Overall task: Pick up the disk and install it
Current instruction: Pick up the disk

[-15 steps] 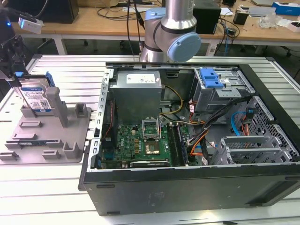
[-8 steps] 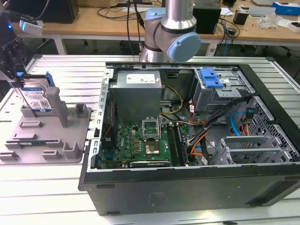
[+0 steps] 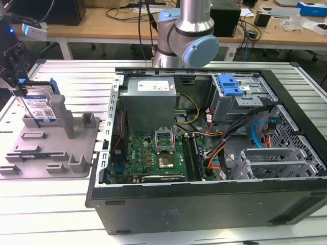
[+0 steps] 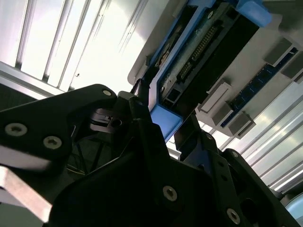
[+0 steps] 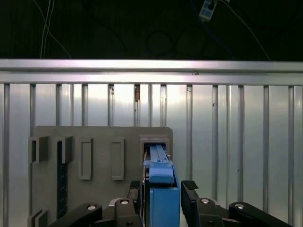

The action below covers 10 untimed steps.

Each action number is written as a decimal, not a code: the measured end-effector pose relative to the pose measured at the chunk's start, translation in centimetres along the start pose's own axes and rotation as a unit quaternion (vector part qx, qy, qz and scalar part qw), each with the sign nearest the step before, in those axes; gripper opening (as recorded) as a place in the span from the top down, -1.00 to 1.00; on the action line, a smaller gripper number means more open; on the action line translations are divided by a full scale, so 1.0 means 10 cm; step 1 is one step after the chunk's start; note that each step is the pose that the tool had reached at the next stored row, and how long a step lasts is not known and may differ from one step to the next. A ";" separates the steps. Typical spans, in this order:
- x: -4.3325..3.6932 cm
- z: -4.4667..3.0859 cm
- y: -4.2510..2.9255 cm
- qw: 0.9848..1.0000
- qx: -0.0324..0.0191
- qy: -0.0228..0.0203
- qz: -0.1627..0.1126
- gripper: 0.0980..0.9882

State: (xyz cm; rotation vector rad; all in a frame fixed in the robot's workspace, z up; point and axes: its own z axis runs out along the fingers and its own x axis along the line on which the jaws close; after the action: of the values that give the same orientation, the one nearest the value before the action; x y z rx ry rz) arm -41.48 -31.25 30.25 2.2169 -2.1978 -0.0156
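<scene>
Exterior view, the disk (image 3: pixel 40 108) upright in a grey holder (image 3: pixel 76 150) on the tabletop (image 3: pixel 76 71), nine o'clock from the open computer case (image 3: pixel 204 214), tool (image 3: pixel 21 91) at its upper edge, first wrist view, fingers (image 5: pixel 190 187) clamped on its blue frame.

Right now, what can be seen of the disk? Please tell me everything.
The disk is a flat silver drive with a white-and-blue label, framed by a blue plastic carrier. It stands upright on its edge in a slot of the grey stand, at the exterior view's left, outside the case. The tool sits at its top edge.
</scene>
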 end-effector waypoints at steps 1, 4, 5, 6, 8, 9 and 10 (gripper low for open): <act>0.000 0.001 0.000 1.000 0.000 0.000 0.000 0.16; 0.000 0.006 0.000 1.000 0.001 0.000 0.000 0.16; 0.000 0.009 0.000 1.000 0.001 0.000 0.000 0.16; 0.000 0.014 0.001 1.000 0.001 0.000 0.000 0.16; 0.000 0.020 0.001 1.000 0.001 0.000 0.000 0.16; 0.000 0.023 0.001 1.000 0.001 0.000 0.000 0.16; -0.001 0.025 0.001 1.000 0.001 0.000 0.000 0.16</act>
State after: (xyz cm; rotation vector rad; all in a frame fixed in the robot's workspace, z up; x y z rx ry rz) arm -41.50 -31.24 30.00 2.2177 -2.1988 -0.0139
